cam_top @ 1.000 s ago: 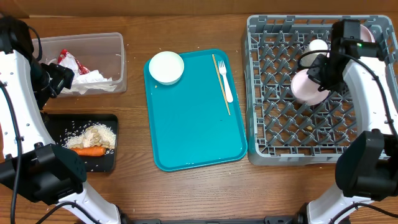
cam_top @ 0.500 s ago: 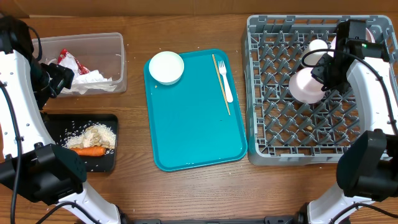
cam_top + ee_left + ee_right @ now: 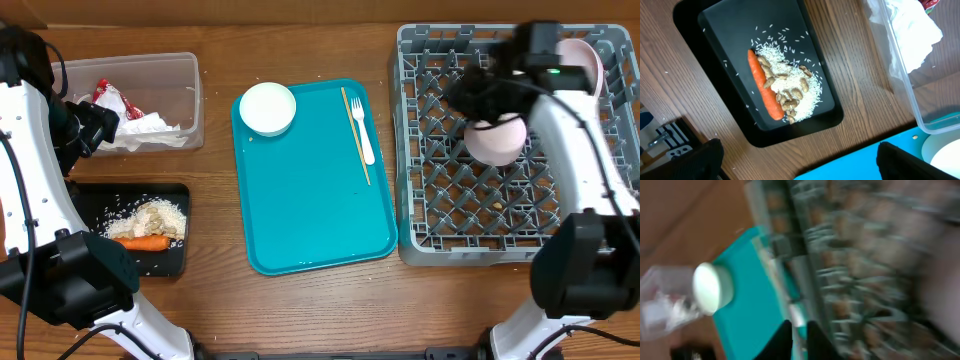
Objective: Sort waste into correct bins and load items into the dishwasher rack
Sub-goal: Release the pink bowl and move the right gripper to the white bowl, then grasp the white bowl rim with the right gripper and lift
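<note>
The grey dishwasher rack point(image 3: 440, 215) stands at the right. A white bowl point(image 3: 497, 140) rests in it and a pale pink plate point(image 3: 583, 58) leans at its back right corner. My right gripper point(image 3: 468, 92) is over the rack's back left part, left of the bowl. In the blurred right wrist view its fingers point(image 3: 782, 341) are nearly together with nothing between them. A second white bowl point(image 3: 268, 108) and the pale fork point(image 3: 363, 132) lie on the teal tray point(image 3: 310, 200). My left gripper point(image 3: 97, 128) is open and empty by the clear tub point(image 3: 190, 95). The cup is hidden.
The clear tub holds white napkins point(image 3: 150, 128) and a red-and-white wrapper point(image 3: 108, 97). The black tray point(image 3: 720, 30) holds the carrot point(image 3: 764, 85), rice and peanuts. A thin wooden stick point(image 3: 354, 135) lies beside the fork.
My right gripper has moved away from the white bowl in the rack and swung left towards the teal tray. The left arm has not moved.
</note>
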Action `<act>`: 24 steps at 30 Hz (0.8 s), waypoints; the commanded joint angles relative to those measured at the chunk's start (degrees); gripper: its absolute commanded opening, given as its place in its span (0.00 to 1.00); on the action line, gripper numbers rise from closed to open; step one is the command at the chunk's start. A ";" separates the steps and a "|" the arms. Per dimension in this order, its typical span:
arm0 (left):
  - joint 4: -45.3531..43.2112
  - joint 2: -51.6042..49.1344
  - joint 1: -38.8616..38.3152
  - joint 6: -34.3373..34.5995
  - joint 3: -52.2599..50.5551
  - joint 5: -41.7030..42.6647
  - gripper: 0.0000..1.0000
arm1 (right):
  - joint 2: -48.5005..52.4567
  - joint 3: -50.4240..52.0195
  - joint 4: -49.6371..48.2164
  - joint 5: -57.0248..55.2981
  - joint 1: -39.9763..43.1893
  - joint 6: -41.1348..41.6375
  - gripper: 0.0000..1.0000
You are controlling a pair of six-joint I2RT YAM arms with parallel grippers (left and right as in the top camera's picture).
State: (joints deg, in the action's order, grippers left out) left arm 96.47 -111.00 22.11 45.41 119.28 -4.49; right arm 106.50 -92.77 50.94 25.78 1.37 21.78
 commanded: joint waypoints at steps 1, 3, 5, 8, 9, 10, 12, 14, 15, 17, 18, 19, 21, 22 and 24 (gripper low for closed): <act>0.11 1.62 -0.28 -0.20 -0.07 0.04 1.00 | 0.02 0.13 -4.63 2.64 -9.77 -0.42 0.37; 0.11 1.62 -0.28 -0.20 -0.07 0.04 1.00 | 0.04 0.15 -8.31 -7.23 -17.18 2.34 0.45; 0.11 1.62 -0.28 -0.20 -0.07 0.04 1.00 | 0.15 0.15 -10.95 -10.71 -21.24 2.32 0.51; 0.11 1.62 -0.28 -0.20 -0.07 0.04 1.00 | 0.79 0.15 -15.69 -14.45 -26.71 2.58 0.52; 0.11 1.62 -0.28 -0.20 -0.07 0.04 1.00 | 1.07 0.15 -17.27 -15.87 -28.26 3.17 0.53; 0.11 1.62 -0.28 -0.20 -0.07 0.04 1.00 | 1.79 0.15 -18.73 -17.68 -29.66 4.24 0.53; 0.11 1.62 -0.28 -0.20 -0.07 0.04 1.00 | 3.41 0.15 -21.70 -19.52 -31.89 5.77 0.53; 0.11 1.62 -0.28 -0.20 -0.07 0.04 1.00 | 5.64 0.15 -24.61 -19.56 -33.42 7.48 0.53; 0.11 1.62 -0.28 -0.20 -0.07 0.04 1.00 | 6.88 0.13 -25.90 -19.56 -34.03 8.52 0.53; 0.11 1.62 -0.28 -0.20 -0.07 0.04 0.99 | 9.68 0.13 -28.39 -19.50 -35.06 10.29 0.53; 0.11 1.62 -0.28 -0.20 -0.07 0.04 1.00 | 11.17 0.13 -29.46 -19.43 -35.47 11.30 0.53; 0.11 1.62 -0.28 -0.20 -0.07 0.04 1.00 | 12.46 0.13 -30.45 -18.91 -35.82 11.58 0.53; 0.11 1.62 -0.28 -0.20 -0.07 0.04 1.00 | 14.99 0.13 -32.57 -16.70 -36.48 11.72 0.53; 0.11 1.62 -0.28 -0.20 -0.07 0.04 1.00 | 16.02 0.11 -33.40 -16.00 -36.76 11.76 0.53; 0.11 1.62 -0.28 -0.20 -0.07 0.04 1.00 | 17.38 0.11 -34.32 -16.11 -37.31 12.17 0.53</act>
State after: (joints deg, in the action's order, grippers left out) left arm 96.47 -111.00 22.11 45.28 119.28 -4.51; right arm 121.91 -92.64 17.96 8.88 -34.74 31.99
